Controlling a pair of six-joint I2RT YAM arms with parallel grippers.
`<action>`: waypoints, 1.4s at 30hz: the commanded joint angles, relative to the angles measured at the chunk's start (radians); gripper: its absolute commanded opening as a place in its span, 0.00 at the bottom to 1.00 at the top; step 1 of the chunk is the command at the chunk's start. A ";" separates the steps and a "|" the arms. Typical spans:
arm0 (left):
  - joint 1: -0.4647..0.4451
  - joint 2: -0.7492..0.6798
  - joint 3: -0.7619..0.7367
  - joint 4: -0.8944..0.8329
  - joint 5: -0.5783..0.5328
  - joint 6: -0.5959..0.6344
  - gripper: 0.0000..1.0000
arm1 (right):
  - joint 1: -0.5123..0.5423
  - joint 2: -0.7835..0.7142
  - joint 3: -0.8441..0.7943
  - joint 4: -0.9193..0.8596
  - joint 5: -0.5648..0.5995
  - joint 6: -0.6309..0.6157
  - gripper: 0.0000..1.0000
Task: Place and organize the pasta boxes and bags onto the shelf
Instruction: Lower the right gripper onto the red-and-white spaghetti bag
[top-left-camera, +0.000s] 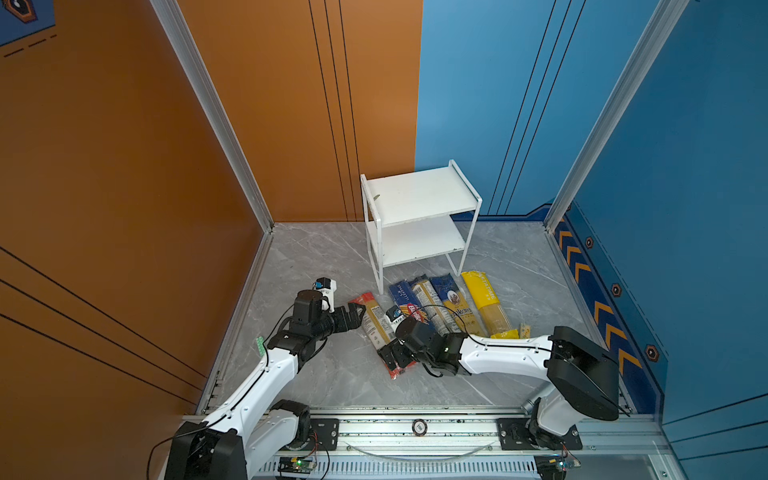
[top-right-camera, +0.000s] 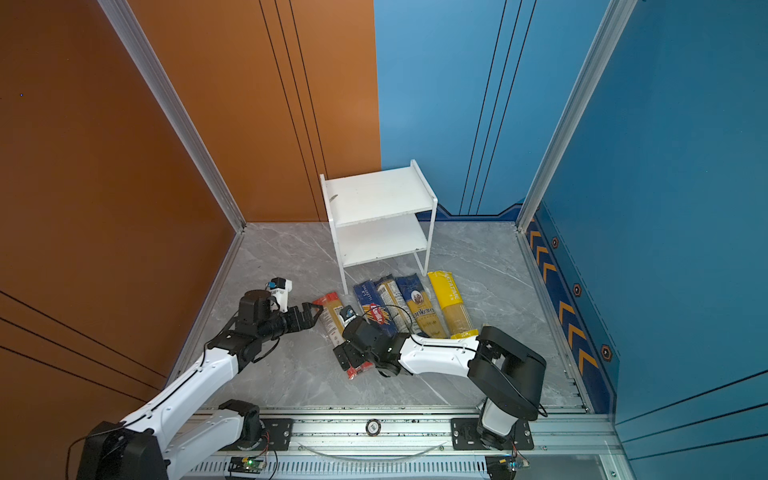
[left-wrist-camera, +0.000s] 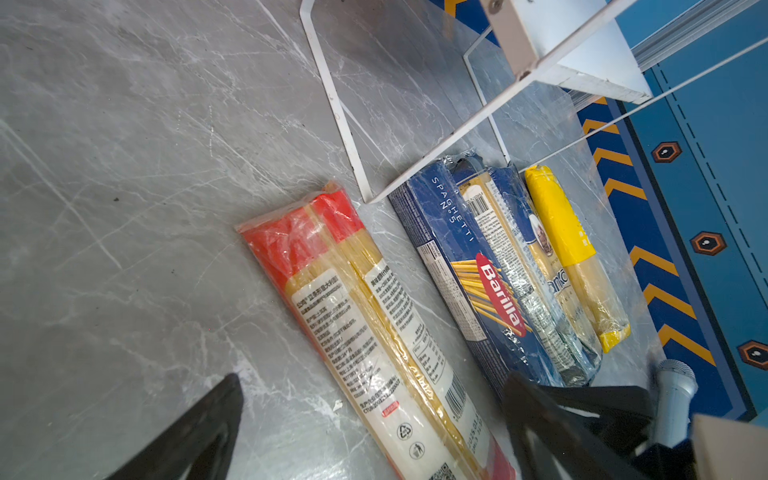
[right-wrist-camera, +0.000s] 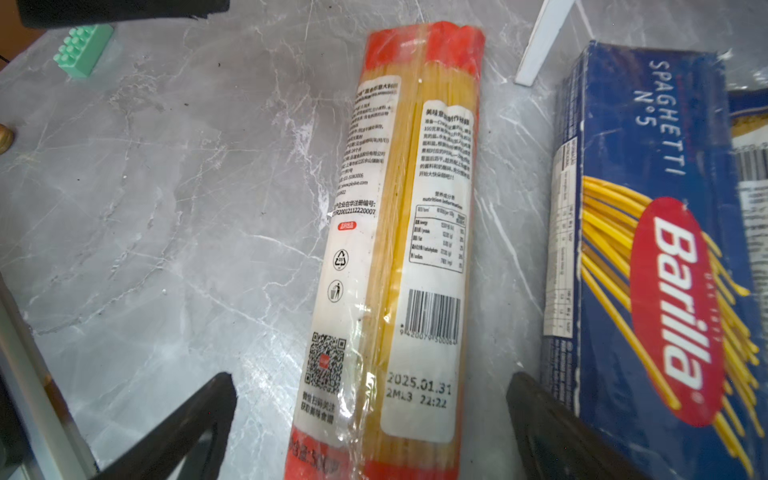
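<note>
Pasta boxes and bags, five in all, lie flat on the grey table in the lower centre of both top views, directly in front of the shelf; none is on it, and both of its white boards are bare. Four packs form a tight row with their long sides parallel: the Barilla box, the clear dark-blue-labelled pack, the blue-yellow portrait pack and the yellow pack. The red-ended clear pack lies apart at the left of the row, with a strip of bare table on each side of it. That gap gives the fingers room on both flanks, which probably makes this pack the first target. The left hand is open at the pack's far end, toward the shelf. The right hand is also open, over the near end. In each wrist view the pack runs between the two spread fingers, and no finger visibly touches the film. Stationing one hand at each end suggests a two-handed lift, since a long, soft bag gripped at one point would likely sag or tilt. The grasp is not yet made.
</note>
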 joint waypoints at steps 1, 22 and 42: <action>0.016 0.013 -0.011 0.004 0.045 -0.019 0.98 | 0.009 0.020 0.028 -0.011 -0.001 0.024 0.99; 0.059 0.005 -0.038 0.024 0.083 -0.042 0.98 | 0.015 0.165 0.111 -0.084 0.018 0.073 0.96; 0.071 -0.012 -0.060 0.037 0.095 -0.052 0.98 | 0.043 0.215 0.173 -0.250 0.060 0.036 0.88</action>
